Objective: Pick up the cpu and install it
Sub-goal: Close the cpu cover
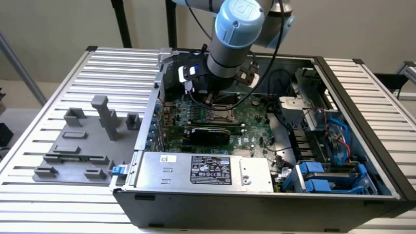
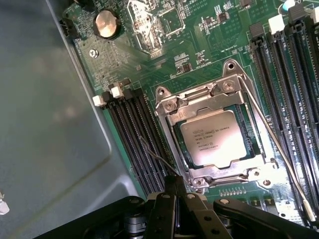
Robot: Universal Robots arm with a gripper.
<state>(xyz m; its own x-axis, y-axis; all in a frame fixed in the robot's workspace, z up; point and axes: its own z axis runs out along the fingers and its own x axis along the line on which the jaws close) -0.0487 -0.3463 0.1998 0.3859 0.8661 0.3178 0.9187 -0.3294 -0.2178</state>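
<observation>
Because the cpu [image 2: 213,138] is already seated flat inside the metal-framed socket [image 2: 172,104] on the motherboard [image 2: 199,45], the gripper [image 2: 175,191] is held just above it with jaws together, holding nothing.

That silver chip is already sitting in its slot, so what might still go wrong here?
The cpu lies in the socket frame, with the shut gripper just off the frame's edge. A nudge might shift the chip. The thin wire lever beside it may catch a passing arm. Memory slots crowd close alongside.
</observation>
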